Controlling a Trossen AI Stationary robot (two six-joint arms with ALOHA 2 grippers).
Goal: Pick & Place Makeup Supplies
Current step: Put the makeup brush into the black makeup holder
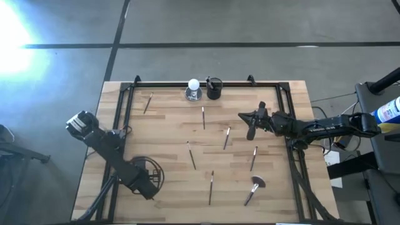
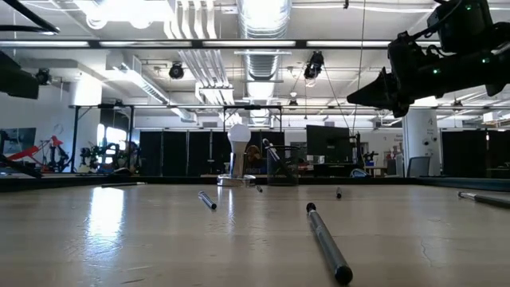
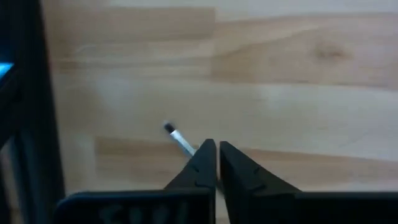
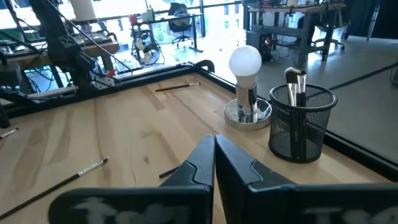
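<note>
Progress is small so far, as judged from how the things lie. In the black mesh cup point(image 1: 214, 88), at the upper middle of the high view beside the white ball on its clear base point(image 1: 194, 89), two brushes point(image 4: 295, 87) are seen standing with heads up in the right wrist view. The cup is taken to be the place of delivery, though this is only a judgement.

Most of the makeup supplies are still scattered on the tabletop point(image 1: 169, 125). In the high view one brush point(image 1: 148, 102) lies at the upper left, one point(image 1: 203, 117) below the cup, one point(image 1: 227, 137) right of the centre, one point(image 1: 191, 155) at the centre, one point(image 1: 254, 158) at the lower right, one point(image 1: 211, 187) at the lower middle, and the fluffy-headed brush point(image 1: 254, 189) near the bottom right. At least seven are thus left to be moved.

The right pincer point(image 1: 252, 125) is held above the tabletop at the right of the centre, raised well off the wood in the low view. Its fingers are pressed together and nothing is seen between them. The left pincer point(image 3: 216, 163) is moving at the lower left of the high view; its fingers are likewise closed on nothing, with a brush tip point(image 3: 178, 138) lying on the wood beyond them. No brush is carried by either arm at this moment.
</note>
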